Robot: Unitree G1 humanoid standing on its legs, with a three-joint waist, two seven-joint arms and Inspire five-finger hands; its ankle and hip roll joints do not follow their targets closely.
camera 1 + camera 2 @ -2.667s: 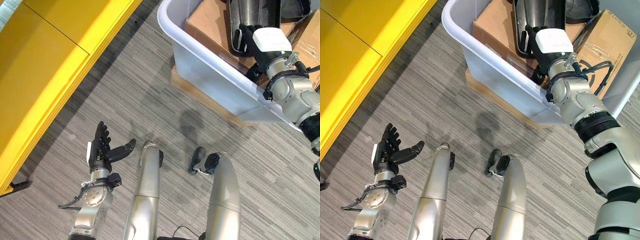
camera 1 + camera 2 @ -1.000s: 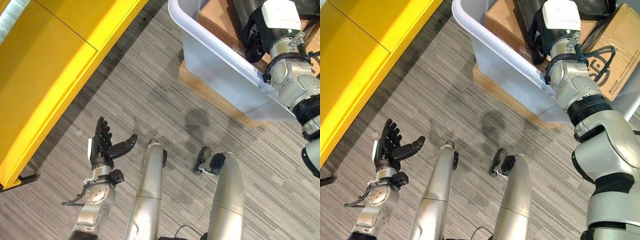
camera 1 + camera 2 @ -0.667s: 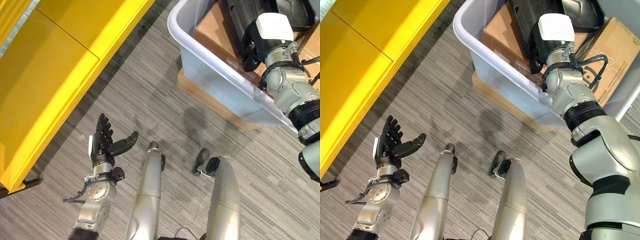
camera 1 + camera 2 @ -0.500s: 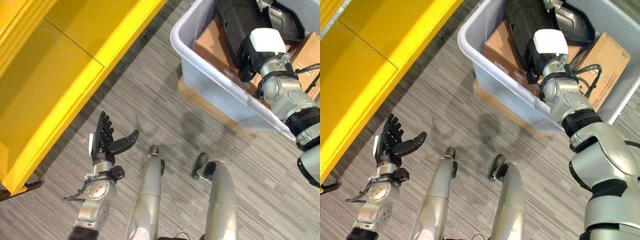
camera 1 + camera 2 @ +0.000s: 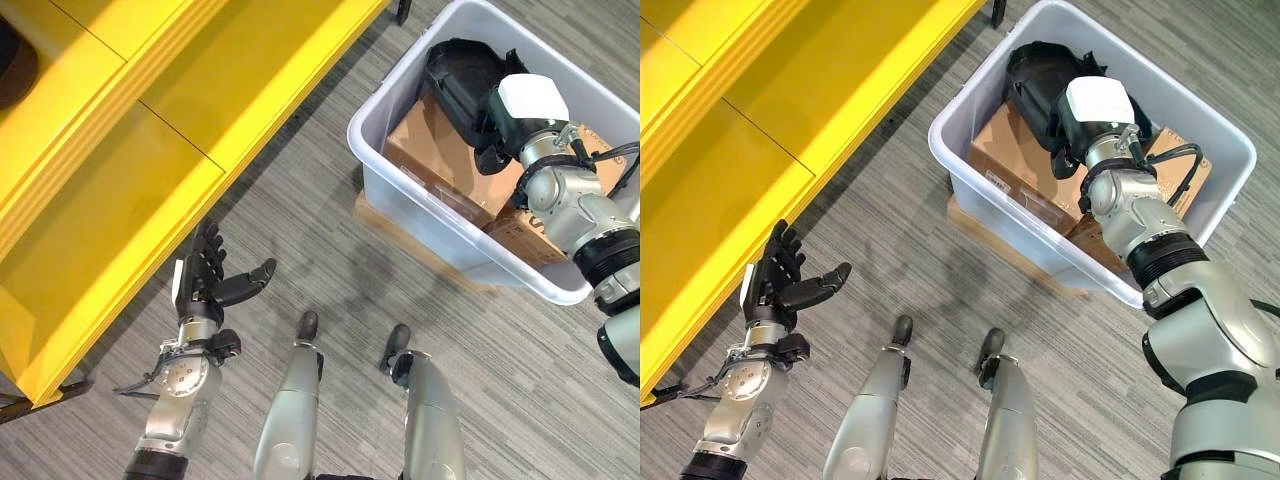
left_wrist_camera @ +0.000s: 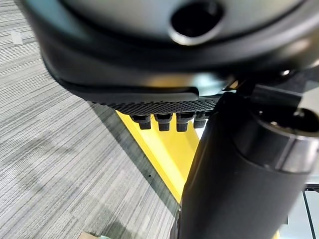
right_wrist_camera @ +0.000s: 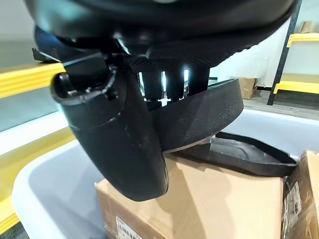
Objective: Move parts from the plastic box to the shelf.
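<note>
Right hand (image 5: 1077, 125) curled round black part (image 5: 1035, 75), I hold it inside plastic box (image 5: 970, 165). Left hand (image 5: 205, 285) spread (idle, near yellow shelf (image 5: 120, 170)). Risk: part snags on cardboard boxes (image 5: 1015, 160), slips on lift.

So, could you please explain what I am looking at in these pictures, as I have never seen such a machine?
This is a two-legged humanoid robot with two silver-grey arms, each ending in a dark robot hand. Two pictures come from cameras in its head, looking down; the other two come from cameras on its wrists, very close to each hand. On the grey carpet stands a pale plastic box holding cardboard boxes and a black plastic part. The right robot hand reaches into the box and curls round that black part, as the right wrist picture shows. The left robot hand hangs open over the floor, holding nothing. The yellow shelf beside it is where the parts should go.
</note>
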